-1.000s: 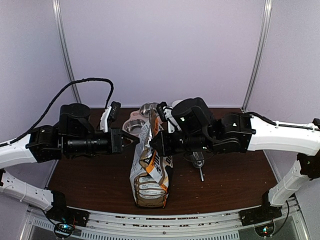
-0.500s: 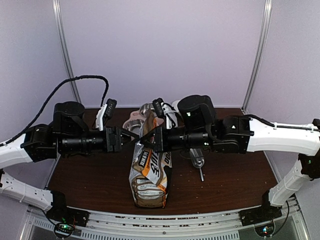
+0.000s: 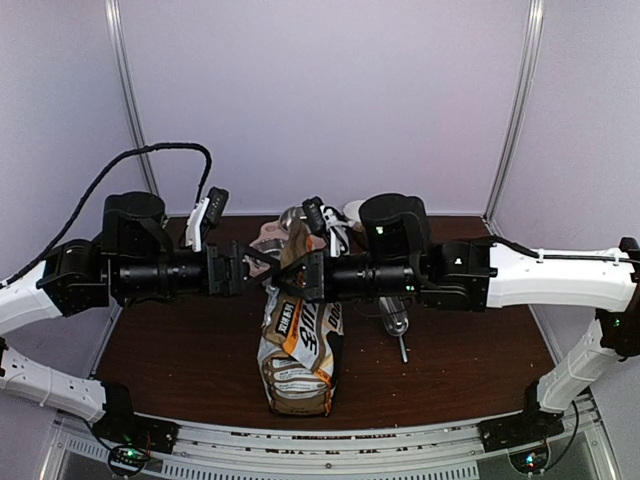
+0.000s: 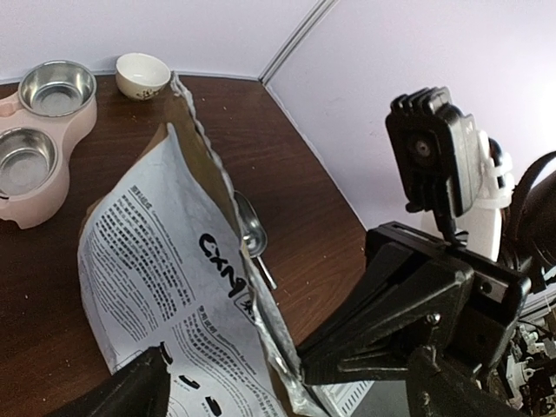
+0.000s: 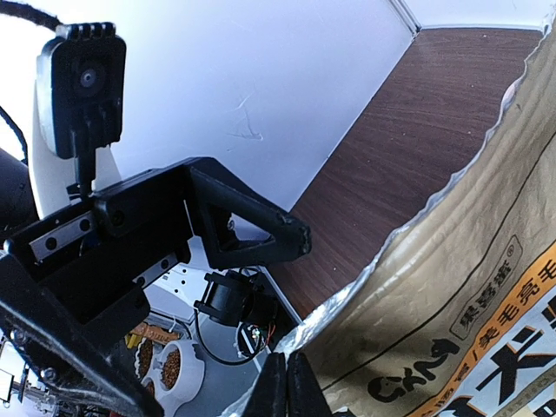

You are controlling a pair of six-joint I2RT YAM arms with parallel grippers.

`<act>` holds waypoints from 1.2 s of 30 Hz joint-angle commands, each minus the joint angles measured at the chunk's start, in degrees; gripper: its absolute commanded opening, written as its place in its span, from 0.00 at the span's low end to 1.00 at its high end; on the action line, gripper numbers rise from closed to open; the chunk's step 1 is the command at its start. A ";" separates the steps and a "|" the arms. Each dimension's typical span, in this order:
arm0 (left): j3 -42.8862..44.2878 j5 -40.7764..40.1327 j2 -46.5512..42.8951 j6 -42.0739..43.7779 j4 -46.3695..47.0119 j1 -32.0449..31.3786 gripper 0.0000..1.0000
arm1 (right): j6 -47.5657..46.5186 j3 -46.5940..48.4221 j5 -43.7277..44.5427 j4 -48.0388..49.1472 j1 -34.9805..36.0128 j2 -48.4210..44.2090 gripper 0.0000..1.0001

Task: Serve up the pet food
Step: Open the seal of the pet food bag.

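Observation:
The white-and-kraft printed bag (image 3: pixel 300 345) stands upright mid-table, its top pulled up. My right gripper (image 3: pixel 288 280) is shut on the bag's silver-lined top edge, seen pinched between the fingertips in the right wrist view (image 5: pixel 287 387). My left gripper (image 3: pixel 262 270) faces it from the left, open, with the bag (image 4: pixel 165 287) and its edge between the spread fingers (image 4: pixel 130 391) but untouched. The pet food itself is hidden inside the bag (image 5: pixel 460 295).
A pink double-bowl feeder (image 4: pixel 35 148) with two empty steel bowls sits at the back behind the bag (image 3: pixel 268 238). A small white bowl (image 4: pixel 142 74) stands beside it. A metal scoop (image 3: pixel 397 325) lies right of the bag. Crumbs dot the brown table (image 3: pixel 180 360).
My left gripper has opened, let go of the bag's top edge and drawn back to the left. My right gripper, still shut on the edge, has shifted left and lifted the bag top.

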 commanded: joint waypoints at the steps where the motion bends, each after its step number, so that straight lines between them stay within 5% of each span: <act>1: -1.10 3.67 -0.59 1.70 3.54 3.12 0.98 | 0.28 -1.14 -1.25 2.68 -0.02 0.77 0.00; 23: -10.25 7.40 -1.81 1.53 14.81 7.17 0.98 | -0.21 -1.97 0.79 2.55 0.05 0.23 0.00; 36: -6.15 9.40 4.00 0.76 6.70 7.17 0.58 | -0.91 -2.01 2.44 0.93 -0.02 -0.21 0.00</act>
